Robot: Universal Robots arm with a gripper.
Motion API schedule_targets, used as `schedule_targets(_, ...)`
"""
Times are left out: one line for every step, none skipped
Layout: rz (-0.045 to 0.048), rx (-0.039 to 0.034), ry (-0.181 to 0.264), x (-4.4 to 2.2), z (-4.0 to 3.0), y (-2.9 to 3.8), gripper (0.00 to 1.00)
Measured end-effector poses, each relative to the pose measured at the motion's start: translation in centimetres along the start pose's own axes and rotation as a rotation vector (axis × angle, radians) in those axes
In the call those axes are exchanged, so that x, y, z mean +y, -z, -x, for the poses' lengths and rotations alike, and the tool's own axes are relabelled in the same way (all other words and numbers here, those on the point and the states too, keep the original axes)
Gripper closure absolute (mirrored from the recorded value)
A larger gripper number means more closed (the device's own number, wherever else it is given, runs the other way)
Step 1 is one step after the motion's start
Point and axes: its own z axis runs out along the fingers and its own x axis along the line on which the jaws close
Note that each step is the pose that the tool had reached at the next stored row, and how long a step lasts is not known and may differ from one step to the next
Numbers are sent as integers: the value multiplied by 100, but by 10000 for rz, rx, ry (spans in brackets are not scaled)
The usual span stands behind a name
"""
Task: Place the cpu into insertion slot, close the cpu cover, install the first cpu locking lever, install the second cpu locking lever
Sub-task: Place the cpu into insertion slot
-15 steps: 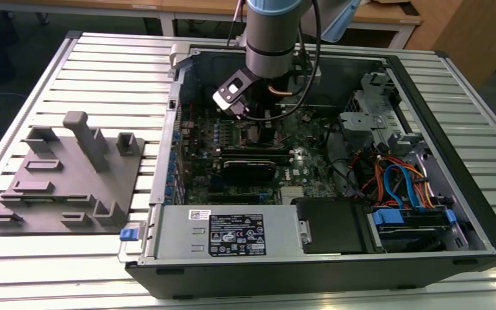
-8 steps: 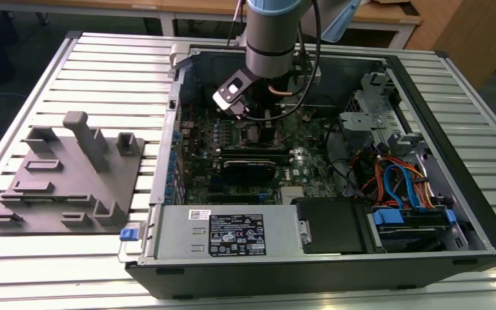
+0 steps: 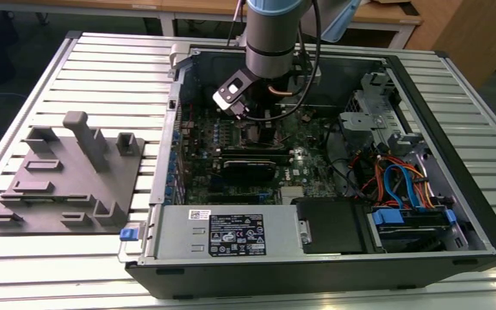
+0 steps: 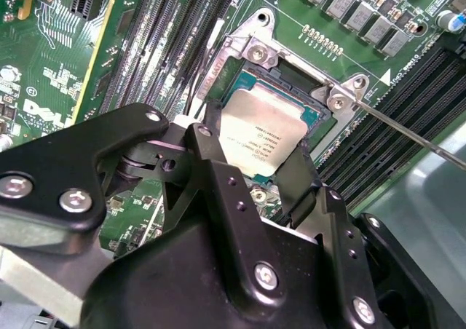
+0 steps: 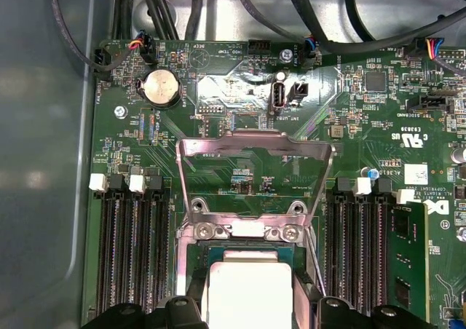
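The cpu [image 4: 263, 136], a square chip with a silvery top, lies in or just above the insertion slot [image 4: 234, 65], level with its silver rim. My gripper [image 4: 251, 154] straddles it with a black finger [image 4: 207, 143] against each of two opposite edges. In the first wrist view the cpu [image 5: 247, 289] sits between the fingertips. Beyond it the cpu cover [image 5: 218, 145] stands raised on its hinge. A thin locking lever [image 4: 408, 129] juts out free beside the socket. In the exterior view the gripper [image 3: 246, 117] is deep inside the computer case [image 3: 317, 271].
Long black memory slots [image 5: 135, 249] flank the socket on both sides. A coin battery [image 5: 160, 89] and cables lie beyond the cover. A power supply [image 3: 230, 236], a drive cage with cables [image 3: 403, 187] and a grey fixture [image 3: 67, 174] on the slatted table surround the work area.
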Motion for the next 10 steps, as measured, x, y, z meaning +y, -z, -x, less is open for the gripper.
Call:
schedule_targets(0,0,0,0,0,0,46)
schedule_targets(0,0,0,0,0,0,46)
schedule_targets(0,0,0,0,0,0,46)
schedule_targets(0,-1,0,0,0,0,46)
schedule_targets(0,-1,0,0,0,0,46)
schedule_targets(0,-1,0,0,0,0,46)
schedule_targets(0,0,0,0,0,-1,46)
schedule_targets(0,0,0,0,0,-1,46)
schedule_targets(0,0,0,0,0,-1,46)
schedule_targets(4,8,0,1,-1,-3,46)
